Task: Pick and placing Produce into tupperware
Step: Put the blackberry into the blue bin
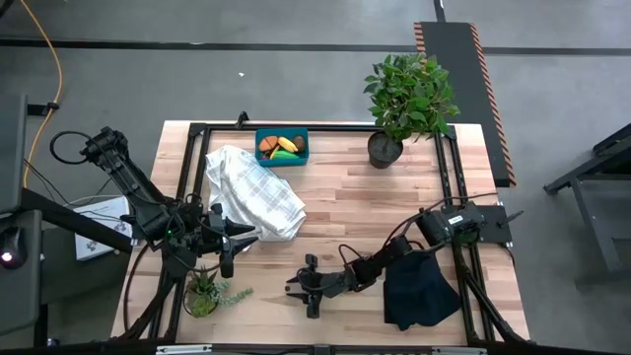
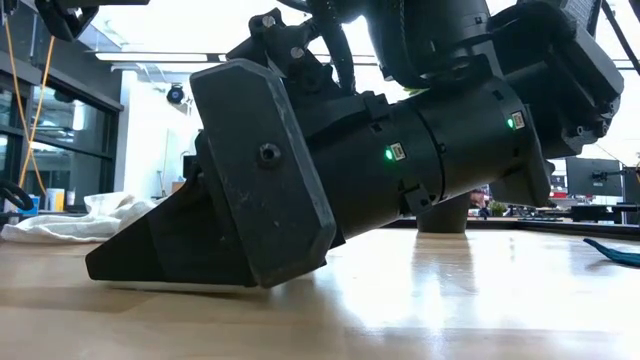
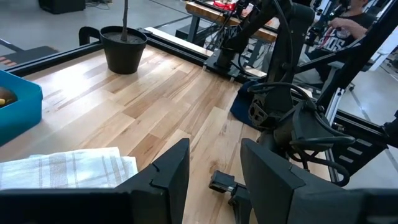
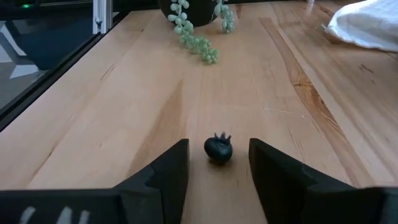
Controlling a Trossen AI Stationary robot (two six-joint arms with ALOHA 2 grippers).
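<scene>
Right gripper (image 4: 218, 163) down at table level, near the front edge of the wooden table (image 1: 335, 212), fingers apart and parallel. Small dark berry (image 4: 218, 149) sitting on the bare wood directly ahead, centred in the gap between the fingertips, just beyond them, touching neither. Berry roughly round with a tiny crown on top; no long axis to line up with, so approach angle looks uncritical. Nothing held by the right gripper.

Low view: right gripper body lying nearly flat, finger tips apparently resting on or just above the table surface; contact not resolvable. Berry itself seen in the high view as a small dark dot at the gripper's fingertips.

Left gripper (image 1: 229, 242) waiting at the table's left side, beside the white checked cloth (image 1: 254, 192), fingers apart, nothing between them. Right arm clearly the nearer one to the berry.

Teal tupperware (image 1: 282, 148) at the far edge of the table, well apart from the berry, already containing a yellow banana (image 1: 287, 145) and an orange-brown piece, identity unclear.

Judgement: short forward push, then close on the berry; risk of rolling it away if one finger touches first. Long carry to the box afterwards, past the cloth.
</scene>
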